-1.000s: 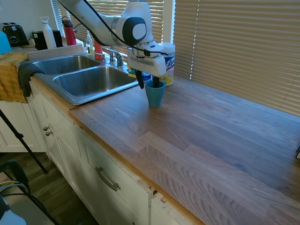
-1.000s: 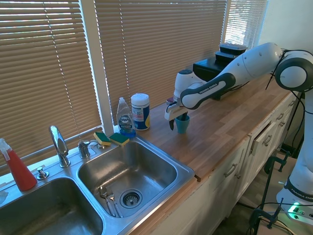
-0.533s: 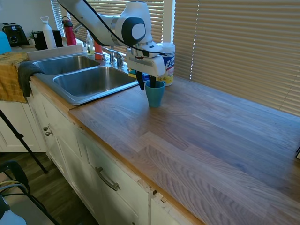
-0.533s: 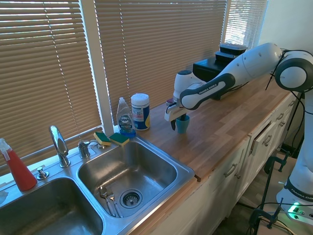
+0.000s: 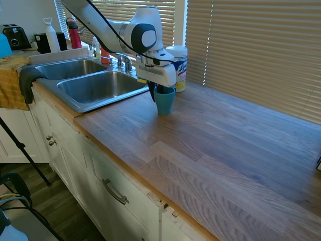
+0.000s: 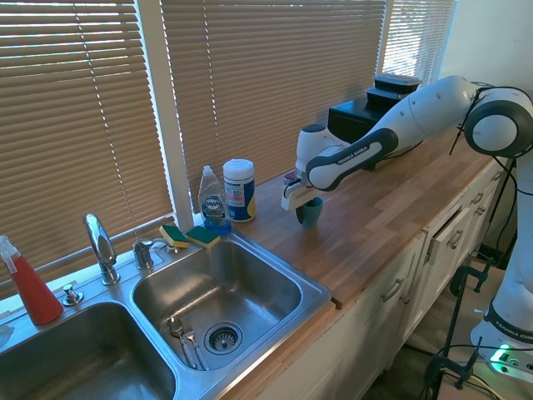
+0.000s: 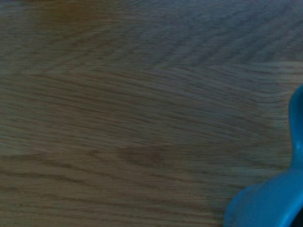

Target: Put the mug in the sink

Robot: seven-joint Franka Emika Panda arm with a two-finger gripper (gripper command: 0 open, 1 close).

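Our end effector pinches the mug wall, one finger inside the rim, so we can carry it off the bench to the sink.

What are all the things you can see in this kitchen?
mug: one, teal-blue, upright on the wooden counter.
sink: one, shiny steel, two basins.
faucet: one, chrome, behind the sink.
wipes canister: one, white and yellow, by the window.
soap bottle: one, clear, beside the canister.
sponges: two, yellow-green, on the sink's back edge.
spray bottle: one, red, far end.
toaster: one, black, past the sink.
end effector: one, white with dark fingers, closed on the mug's rim.
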